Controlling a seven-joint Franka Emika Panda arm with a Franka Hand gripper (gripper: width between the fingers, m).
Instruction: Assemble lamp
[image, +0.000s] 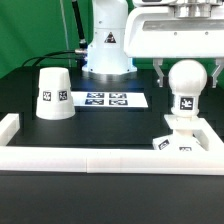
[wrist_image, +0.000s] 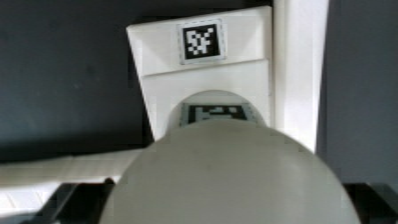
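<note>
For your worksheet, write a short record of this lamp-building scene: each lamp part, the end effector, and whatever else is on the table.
shade: standing wide end down, alone at the exterior view's left
bulb: upright on the base
base: flat, by the front rail
end effector: fingers either side of the bulb; grip unclear
marker board: flat, mid-table

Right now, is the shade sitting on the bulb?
No, the shade stands by itself at the exterior view's left, well apart from the bulb.
</note>
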